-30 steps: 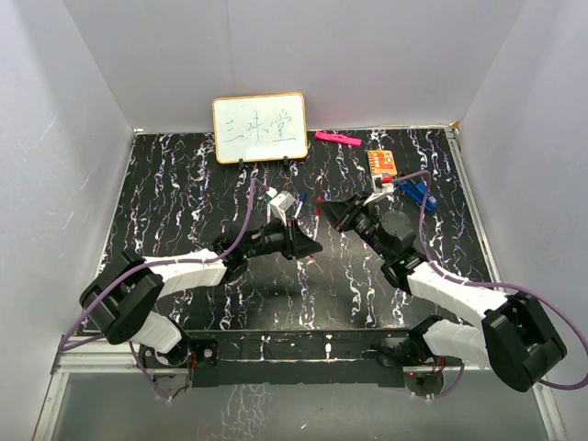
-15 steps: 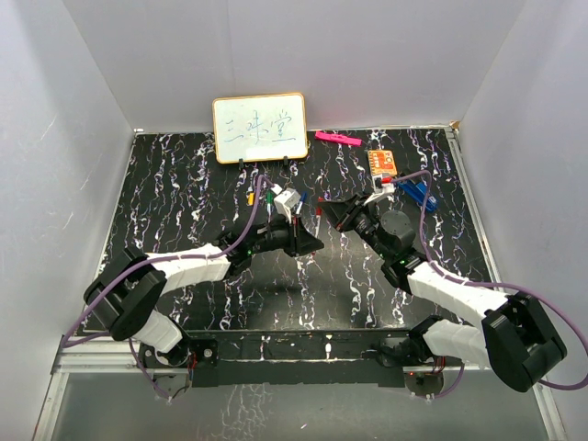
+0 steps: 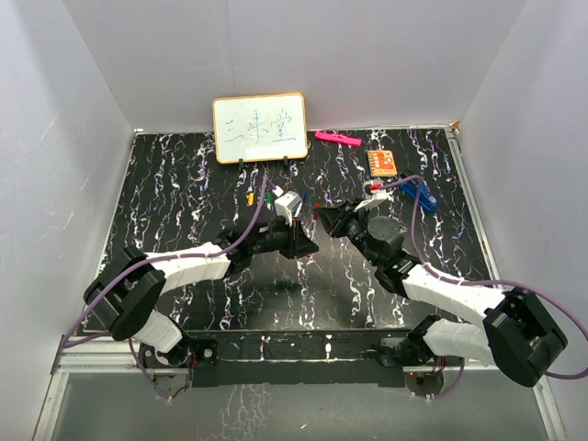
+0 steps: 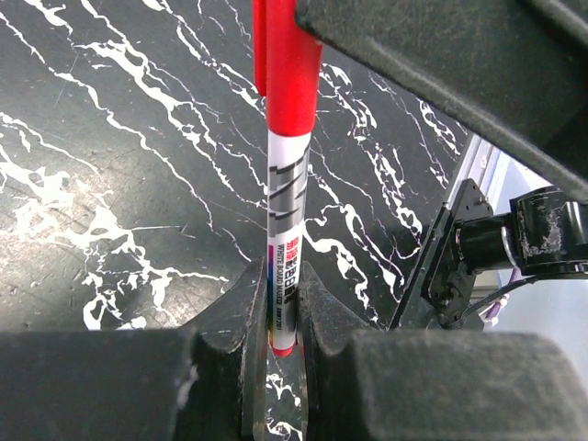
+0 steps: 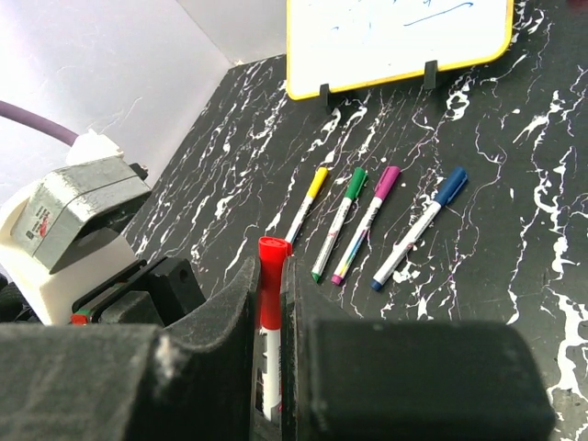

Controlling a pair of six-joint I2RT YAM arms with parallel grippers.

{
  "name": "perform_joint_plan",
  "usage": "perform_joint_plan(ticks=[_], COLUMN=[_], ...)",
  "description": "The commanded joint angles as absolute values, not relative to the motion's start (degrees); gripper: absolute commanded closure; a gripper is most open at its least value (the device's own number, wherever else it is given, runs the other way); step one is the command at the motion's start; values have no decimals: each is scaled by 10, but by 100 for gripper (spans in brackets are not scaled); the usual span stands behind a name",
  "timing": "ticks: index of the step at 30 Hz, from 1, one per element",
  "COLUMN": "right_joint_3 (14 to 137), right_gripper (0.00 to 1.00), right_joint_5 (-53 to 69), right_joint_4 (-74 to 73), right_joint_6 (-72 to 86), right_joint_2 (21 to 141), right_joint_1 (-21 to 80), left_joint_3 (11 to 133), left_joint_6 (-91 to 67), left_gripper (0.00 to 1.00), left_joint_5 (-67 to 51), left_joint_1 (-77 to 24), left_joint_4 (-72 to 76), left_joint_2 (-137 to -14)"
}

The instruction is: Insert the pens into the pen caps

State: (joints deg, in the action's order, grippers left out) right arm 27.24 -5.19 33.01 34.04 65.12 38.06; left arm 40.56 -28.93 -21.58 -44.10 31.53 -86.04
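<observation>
Pen (image 4: pixel 281 220) is pinched at its tail by the left pincer (image 4: pixel 279 299) and at its red cap (image 4: pixel 287 83) by the right pincer (image 5: pixel 268 294), its long axis bridging both.

Desk (image 3: pixel 165 175) surface is finished in black with white marble-like veining. It is enclosed on three sides by plain white walls (image 3: pixel 386 64). A small yellow-framed whiteboard (image 3: pixel 260 128) is propped upright at the far edge. Soft, even lighting is noted.
</observation>
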Motion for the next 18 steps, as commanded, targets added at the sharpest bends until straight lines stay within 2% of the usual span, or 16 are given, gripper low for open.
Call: perform_joint_plan(ticks=[1, 18], right_joint_3=[252, 271], right_gripper=[100, 100], right_joint_5=[15, -63], right_joint_4=[190, 152], right_joint_6=[330, 355], right_joint_2=[679, 703], right_joint_1=[451, 496], left_joint_3=[475, 471], left_joint_6=[-287, -283], left_gripper=[100, 100], left_joint_5=[-111, -115], left_joint_1=[-394, -364], left_joint_4=[446, 438], left_joint_2=[-820, -803])
